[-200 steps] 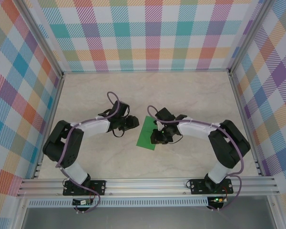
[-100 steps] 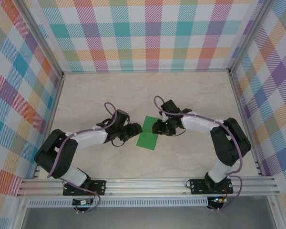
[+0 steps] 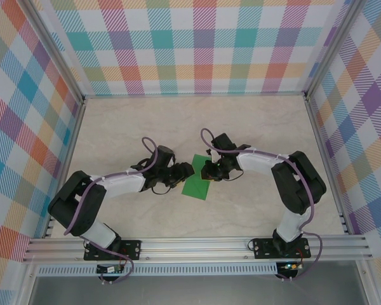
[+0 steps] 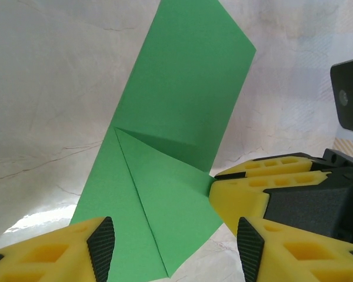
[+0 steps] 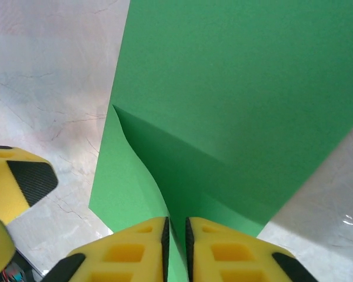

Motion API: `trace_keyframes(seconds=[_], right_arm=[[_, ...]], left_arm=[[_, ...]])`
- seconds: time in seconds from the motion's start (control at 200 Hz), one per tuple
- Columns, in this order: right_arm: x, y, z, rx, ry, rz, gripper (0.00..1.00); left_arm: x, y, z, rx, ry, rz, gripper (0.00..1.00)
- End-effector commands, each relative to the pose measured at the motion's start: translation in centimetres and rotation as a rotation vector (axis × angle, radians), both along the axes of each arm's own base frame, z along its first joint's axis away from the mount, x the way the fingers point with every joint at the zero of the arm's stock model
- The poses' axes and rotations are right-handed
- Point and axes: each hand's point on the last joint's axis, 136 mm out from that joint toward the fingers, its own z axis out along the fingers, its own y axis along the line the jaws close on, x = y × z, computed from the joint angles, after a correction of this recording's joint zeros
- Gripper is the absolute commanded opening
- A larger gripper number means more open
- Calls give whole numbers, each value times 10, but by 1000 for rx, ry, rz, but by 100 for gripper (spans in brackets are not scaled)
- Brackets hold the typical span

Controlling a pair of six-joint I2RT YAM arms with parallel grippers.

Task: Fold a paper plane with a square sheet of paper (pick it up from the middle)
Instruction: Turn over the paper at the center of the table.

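The square sheet of paper (image 3: pixel 195 186) is bright green and lies partly folded on the table's middle, with a triangular flap creased over one end (image 4: pixel 159 194). My right gripper (image 3: pixel 207 171) is at its right edge, shut on a raised fold of the sheet (image 5: pixel 235 88) that runs between its pads (image 5: pixel 176 235). My left gripper (image 3: pixel 181 176) is at the sheet's left edge, low over the near corner. Its fingers (image 4: pixel 100 247) are open and straddle that corner without pinching it. The right gripper's yellow fingers (image 4: pixel 241 191) show touching the flap's edge.
The pale marble tabletop (image 3: pixel 254 127) is walled by plaid panels at the back (image 3: pixel 197 44) and on both sides. An aluminium rail (image 3: pixel 197 246) runs along the near edge, by the arm bases.
My right gripper has closed on the paper's edge and lifted a fold. My left gripper has slid right, up to the sheet, with its jaws wider than a second ago.
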Motion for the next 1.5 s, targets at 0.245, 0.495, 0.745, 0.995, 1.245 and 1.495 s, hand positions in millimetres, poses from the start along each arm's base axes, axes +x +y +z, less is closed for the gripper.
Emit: trace_keyframes(seconds=[0.245,0.495,0.745,0.995,1.245,1.495], right_arm=[[5,-10,-1,5,-15,-39,10],[5,-16,-3,-13,-15,-55,10],[6,-18,-4,-19,-11,-65,10],[9,-21,-4,-31,-7,-79,10],[12,-24,5,-32,-8,-105,22],[19,-40,33,-66,-79,-180,56]], left_arm=[[-5,-16,-13,-52,42,-48,52],[0,-27,-14,-68,37,-84,43],[6,-36,-16,-58,-11,-147,34],[5,-46,-22,-71,-40,-229,30],[2,-52,-25,-68,-52,-269,22],[5,-48,-25,-27,-61,-260,10]])
